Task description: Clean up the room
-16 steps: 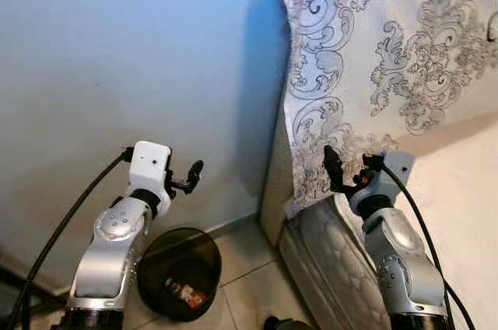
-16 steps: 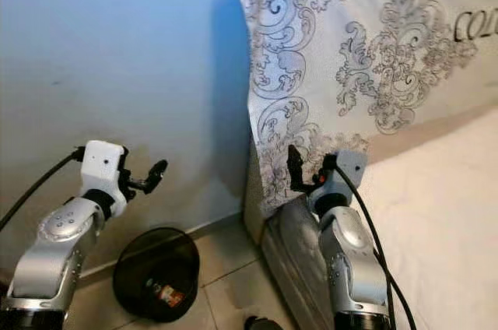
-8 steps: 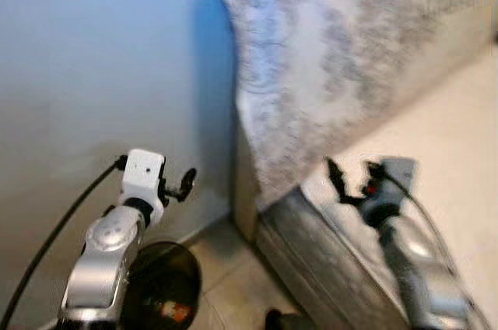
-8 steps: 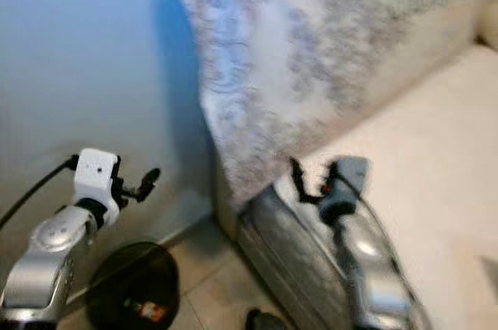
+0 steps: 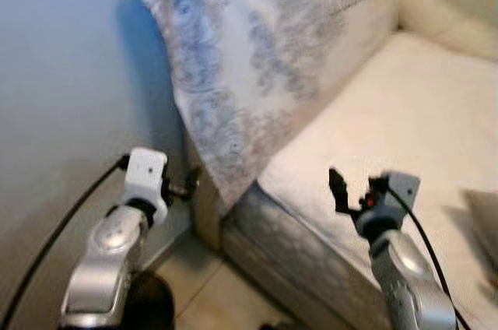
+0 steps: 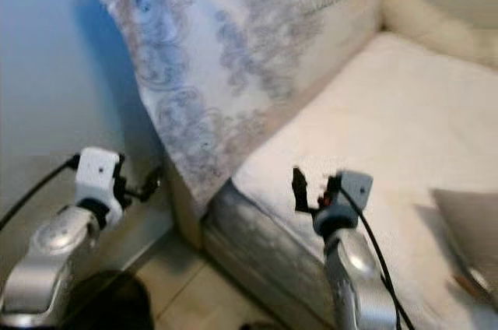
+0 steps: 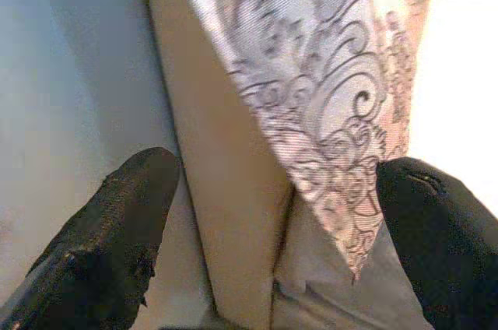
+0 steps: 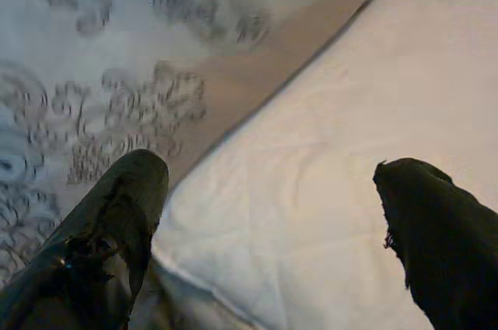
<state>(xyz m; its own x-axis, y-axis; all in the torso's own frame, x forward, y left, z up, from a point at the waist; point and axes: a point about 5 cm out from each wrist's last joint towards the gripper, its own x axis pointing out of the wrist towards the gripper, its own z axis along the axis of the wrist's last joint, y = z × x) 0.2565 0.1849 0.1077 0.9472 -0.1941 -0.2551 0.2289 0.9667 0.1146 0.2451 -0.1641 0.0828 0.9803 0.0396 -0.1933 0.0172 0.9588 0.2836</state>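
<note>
My left gripper [image 5: 189, 185] is raised beside the pale blue wall, open with nothing between its fingers; in the left wrist view it [image 7: 280, 174] faces the beige headboard edge [image 7: 226, 190] and the hanging corner of a patterned grey-white cloth [image 5: 257, 57]. My right gripper [image 5: 354, 190] hovers over the near corner of the white mattress [image 5: 389, 112], open and empty. In the right wrist view it [image 8: 272, 166] looks along the mattress top toward the cloth. A dark waste bin [image 5: 148, 303] sits on the floor under my left arm, mostly cut off.
The cloth drapes over the headboard and down to the mattress corner. A cream pillow [image 5: 443, 19] lies at the far end of the bed. Something grey [image 6: 467, 229] rests on the mattress at the right edge. Tiled floor [image 5: 226, 299] shows between wall and bed.
The camera has swung right: wall and bin slid left and down, and more of the bed came into view. Both grippers hold the same open pose.
</note>
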